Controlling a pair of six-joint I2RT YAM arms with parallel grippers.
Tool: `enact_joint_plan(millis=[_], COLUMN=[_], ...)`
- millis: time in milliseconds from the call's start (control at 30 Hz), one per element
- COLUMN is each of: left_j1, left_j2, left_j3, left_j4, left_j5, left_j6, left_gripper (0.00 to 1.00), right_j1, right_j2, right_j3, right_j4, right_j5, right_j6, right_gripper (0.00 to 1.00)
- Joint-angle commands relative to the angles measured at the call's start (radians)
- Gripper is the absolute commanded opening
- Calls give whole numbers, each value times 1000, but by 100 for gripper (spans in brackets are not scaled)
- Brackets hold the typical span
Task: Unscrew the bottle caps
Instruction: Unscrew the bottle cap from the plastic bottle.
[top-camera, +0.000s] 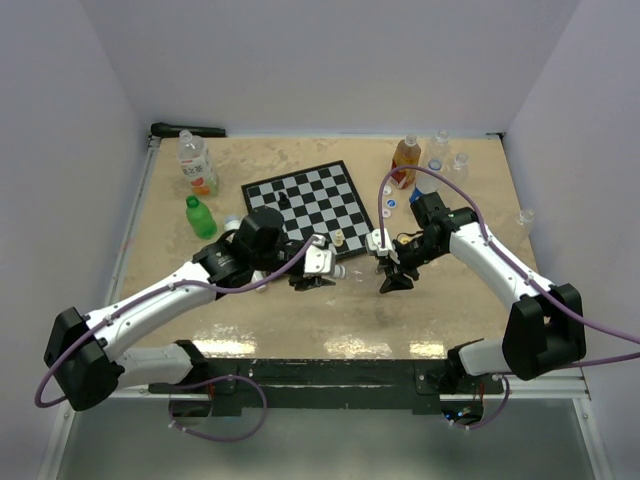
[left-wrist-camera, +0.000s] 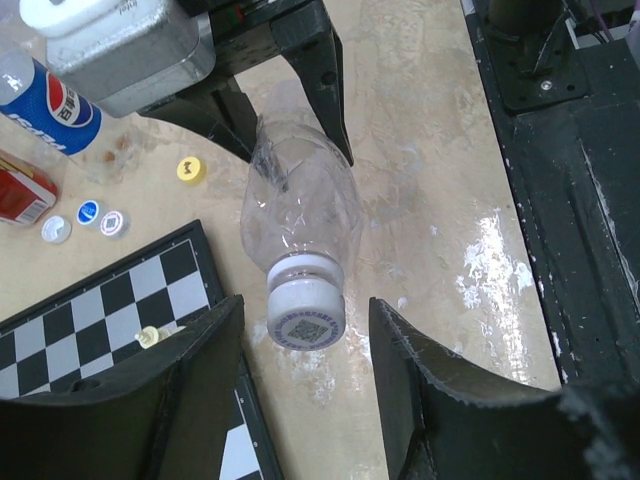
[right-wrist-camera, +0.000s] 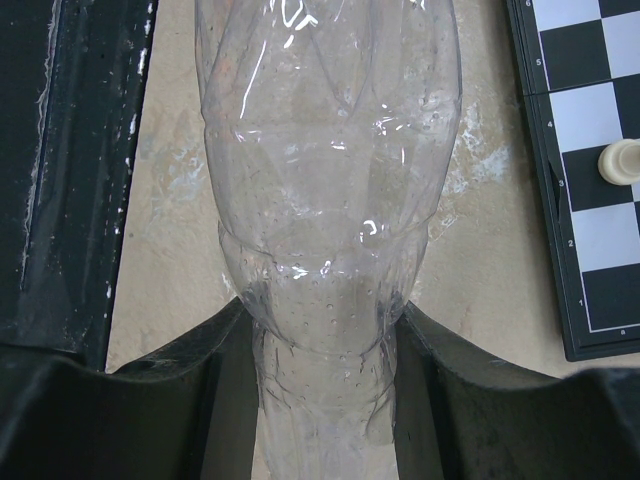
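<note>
Beige marbled tabletop (top-camera: 450, 310) inside white walls, with a chessboard (top-camera: 305, 200) at its centre. Above the bare strip near the board's front edge, the clear bottle (left-wrist-camera: 300, 215) lies on its side between the two arms. The right gripper (right-wrist-camera: 320, 340) pinches the bottle's crinkled body, and its fingers press into the thin wall on both sides. The left gripper (left-wrist-camera: 305, 320) faces the white cap (left-wrist-camera: 306, 312). Its fingers are spread on either side of the cap, with a gap visible on each side and no contact.

Note the likely faults. The wall is thin and slick, so a stiff thread could make the whole bottle turn in your right fingers instead of freeing the cap. Squeezing harder may buckle it. If the left fingers meet the cap off-centre, they could lever the neck sideways out of the right grip. A freed cap may drop towards the board and roll among the loose yellow cap (left-wrist-camera: 191, 170) and its neighbours.
</note>
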Motion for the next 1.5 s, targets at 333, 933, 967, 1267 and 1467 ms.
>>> enact_joint_plan(millis=[333,933,967,1267,1467], left_j1=[-4,50,49,48,53], left_j2=[31,28,28,25,28], left_j3=[41,128,138,128,124], left_j4=[10,-140,-148,-131,-127], left_j5=[23,-247,-264,-281,-272], left_j6=[-68,-1251,-1253,-1257,-1215], left_gripper=[14,0,0,0,22], right_j1=[2,5,5,5,5], right_j2=[-4,-4,-7,-8,-8], right_j3=[12,12,12,10,10], right_j4=[-14,-20,-20,-18,-20], right_j5=[-10,-12,-10,-8,-7], right_j6=[-14,-20,-20,-19,-19], right_gripper=[15,15,15,15,15])
